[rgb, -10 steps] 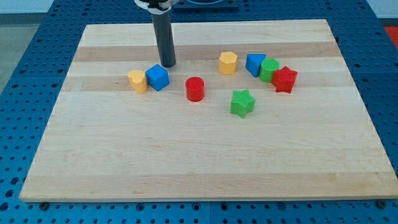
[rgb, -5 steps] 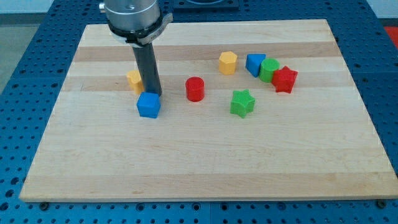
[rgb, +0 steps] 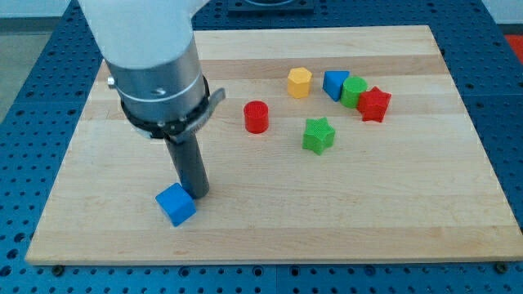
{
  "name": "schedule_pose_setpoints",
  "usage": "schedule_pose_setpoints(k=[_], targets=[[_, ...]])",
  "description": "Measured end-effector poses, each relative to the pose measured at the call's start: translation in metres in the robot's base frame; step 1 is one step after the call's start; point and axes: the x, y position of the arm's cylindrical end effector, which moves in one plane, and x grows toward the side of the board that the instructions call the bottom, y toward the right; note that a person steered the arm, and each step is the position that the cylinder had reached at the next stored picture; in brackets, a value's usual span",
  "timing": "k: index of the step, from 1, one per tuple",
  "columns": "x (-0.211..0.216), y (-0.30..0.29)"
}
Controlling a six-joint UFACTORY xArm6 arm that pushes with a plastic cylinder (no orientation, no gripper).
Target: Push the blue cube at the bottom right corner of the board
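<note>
The blue cube lies near the board's bottom left, turned a little on its base. My tip stands right against its upper right side, touching it. The rod and the large grey arm end rise from there toward the view's top left and hide the board behind them. The bottom right corner of the wooden board lies far off to the view's right.
A red cylinder and a green star sit mid-board. A yellow block, a second blue block, a green block and a red star cluster at the upper right. Blue pegboard surrounds the board.
My tip has pushed the blue cube from the upper left middle down toward the view's bottom left. The arm has come closer and now hides the yellow block that stood left of the cube.
</note>
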Motion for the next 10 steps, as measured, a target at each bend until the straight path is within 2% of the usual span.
schedule_pose_setpoints(k=[1, 2, 3, 5, 9, 10], targets=[[0.013, 0.019], [0.015, 0.011], [0.028, -0.015], [0.03, -0.034], [0.041, -0.122], [0.038, -0.114]])
